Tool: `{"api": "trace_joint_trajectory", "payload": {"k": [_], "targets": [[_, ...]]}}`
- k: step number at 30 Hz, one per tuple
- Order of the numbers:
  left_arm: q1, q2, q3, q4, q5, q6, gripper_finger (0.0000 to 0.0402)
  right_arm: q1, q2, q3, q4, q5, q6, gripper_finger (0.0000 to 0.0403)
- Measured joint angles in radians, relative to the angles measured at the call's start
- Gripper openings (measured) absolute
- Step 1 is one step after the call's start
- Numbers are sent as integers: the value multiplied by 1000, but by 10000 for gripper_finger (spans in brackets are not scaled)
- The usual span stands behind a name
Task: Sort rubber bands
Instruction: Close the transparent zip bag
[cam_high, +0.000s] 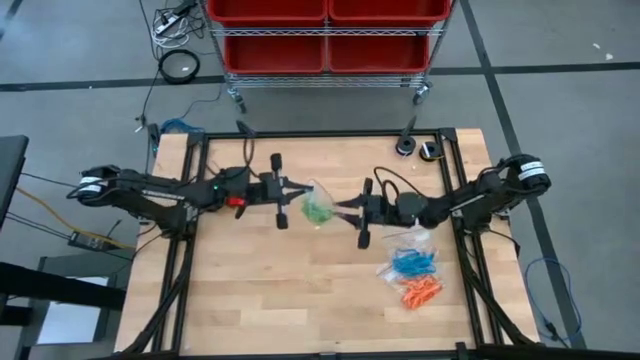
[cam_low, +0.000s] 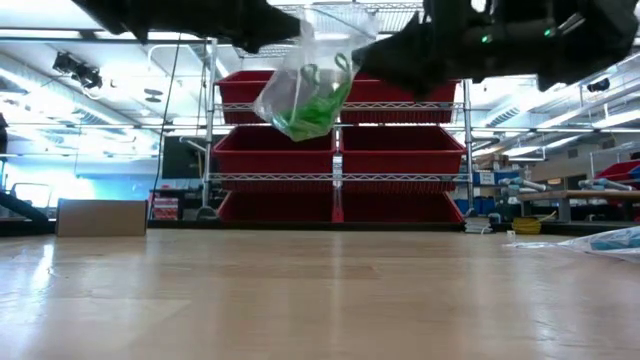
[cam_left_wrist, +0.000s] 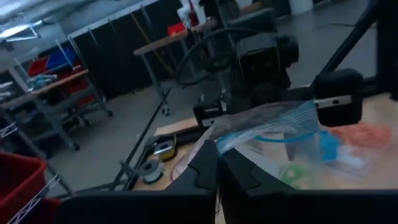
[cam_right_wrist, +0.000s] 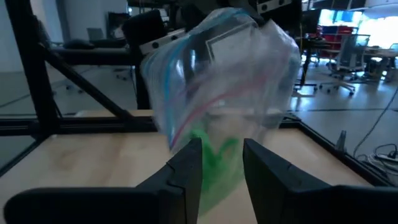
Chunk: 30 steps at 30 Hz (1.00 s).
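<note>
The left gripper (cam_high: 296, 192) has its jaws pinched tight on the top edge of a clear bag (cam_high: 318, 204), held well above the tabletop (cam_high: 300, 290). Green rubber bands (cam_low: 308, 112) sag in the bag's bottom. The right gripper (cam_right_wrist: 219, 163) stands half open just beside the bag, gripping nothing. Blue rubber bands (cam_high: 412, 263) and orange rubber bands (cam_high: 421, 292) lie bagged near the right arm. Light, floppy and probably slippery, the bag is best taken by its top seam.

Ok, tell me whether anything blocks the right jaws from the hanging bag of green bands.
Nothing visible does. The clear bag of green rubber bands hangs from the shut left gripper, directly ahead of the right gripper.
</note>
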<state>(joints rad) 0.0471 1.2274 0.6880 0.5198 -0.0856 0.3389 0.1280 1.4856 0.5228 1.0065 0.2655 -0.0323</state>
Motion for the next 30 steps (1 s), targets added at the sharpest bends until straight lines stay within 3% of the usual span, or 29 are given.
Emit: {"api": "trace_joint_trajectory", "payload": {"k": [8, 19, 30], "targets": [[38, 45, 55, -53, 10, 49, 10, -90, 0, 0, -6, -131, -3, 105], [45, 33, 160, -232, -24, 151, 10, -93, -92, 1, -271, -130, 51, 105], [45, 37, 164, -204, -25, 153, 10, -92, -193, 1, -277, -141, 4, 105]]}}
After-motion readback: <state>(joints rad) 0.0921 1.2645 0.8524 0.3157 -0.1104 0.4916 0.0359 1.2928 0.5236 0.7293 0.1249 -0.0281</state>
